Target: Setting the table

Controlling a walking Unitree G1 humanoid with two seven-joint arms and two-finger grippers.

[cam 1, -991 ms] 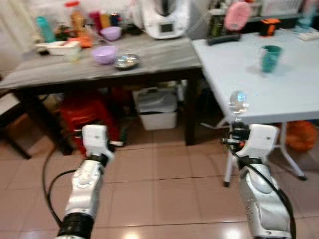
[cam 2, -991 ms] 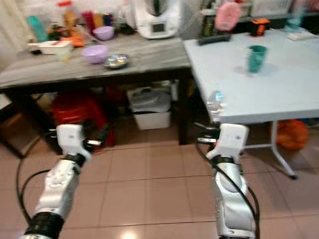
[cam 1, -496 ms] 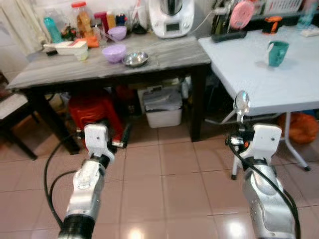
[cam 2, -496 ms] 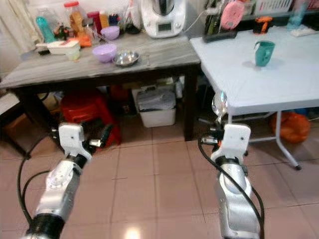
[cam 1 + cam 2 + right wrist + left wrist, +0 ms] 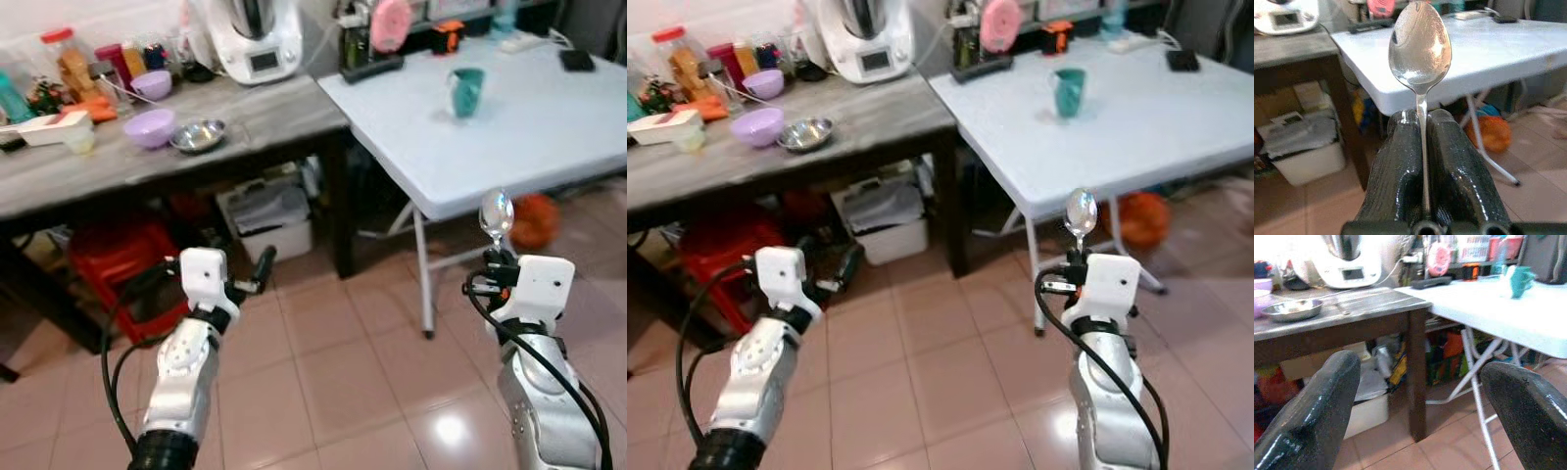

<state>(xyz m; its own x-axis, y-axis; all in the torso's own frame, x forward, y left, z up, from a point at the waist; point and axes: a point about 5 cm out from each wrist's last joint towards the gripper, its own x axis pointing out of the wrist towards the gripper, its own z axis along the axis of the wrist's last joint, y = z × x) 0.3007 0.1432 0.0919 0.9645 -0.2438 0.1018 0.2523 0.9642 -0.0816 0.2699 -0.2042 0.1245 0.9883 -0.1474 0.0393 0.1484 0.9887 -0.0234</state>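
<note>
Head cameras are looking down toward the white table (image 5: 529,127); wrist cameras are facing it from lower down, nearer.

Bright even indoor light, glare on floor tiles (image 5: 437,429), slight blur

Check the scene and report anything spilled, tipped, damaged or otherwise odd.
Nothing stands out. The right end effector grips a spoon upright, bowl up. The teal cup stands upright on the white table; the purple bowl and metal bowl sit level on the dark table. No spills show.
</note>
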